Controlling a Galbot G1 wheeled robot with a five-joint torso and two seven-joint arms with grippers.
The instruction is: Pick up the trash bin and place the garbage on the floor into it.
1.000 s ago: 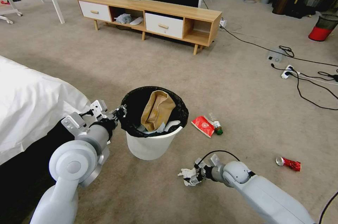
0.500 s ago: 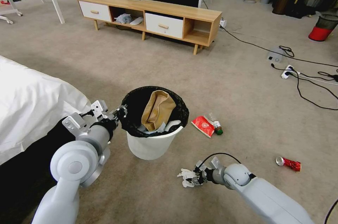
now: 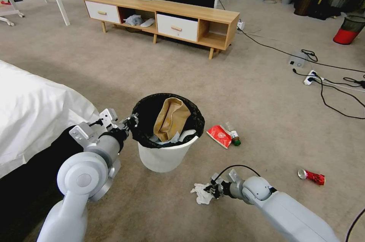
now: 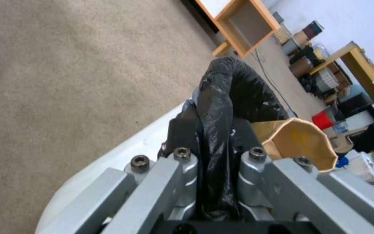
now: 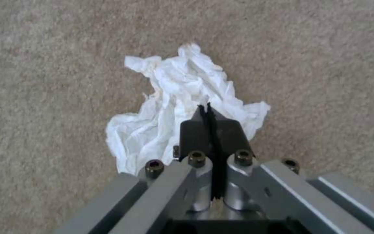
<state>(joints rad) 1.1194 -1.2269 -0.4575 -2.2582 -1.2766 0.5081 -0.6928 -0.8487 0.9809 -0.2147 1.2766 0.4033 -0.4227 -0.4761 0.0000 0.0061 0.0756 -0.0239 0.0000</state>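
One crumpled white tissue (image 5: 182,107) lies on the carpet under the right claw (image 5: 207,112), fingers pressed together empty; left claw (image 4: 215,130) pinches the black-lined white trash bin (image 3: 167,154) rim.

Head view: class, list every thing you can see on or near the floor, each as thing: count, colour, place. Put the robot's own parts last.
trash bin: one, white with black liner, carpet centre
paper bag: one, brown, inside the bin
tissue: one, white, floor right of the bin
packet: one, red, floor beside the bin
small bottle: one, clear, against the packet
can: one, red, crushed, floor far right
cabinet: one, wood and white, behind
sheet: one, white, left
cables: several, black, right floor
left arm: grey, jaws shut on the bin's rim
right arm: grey, jaws shut, tips at the tissue
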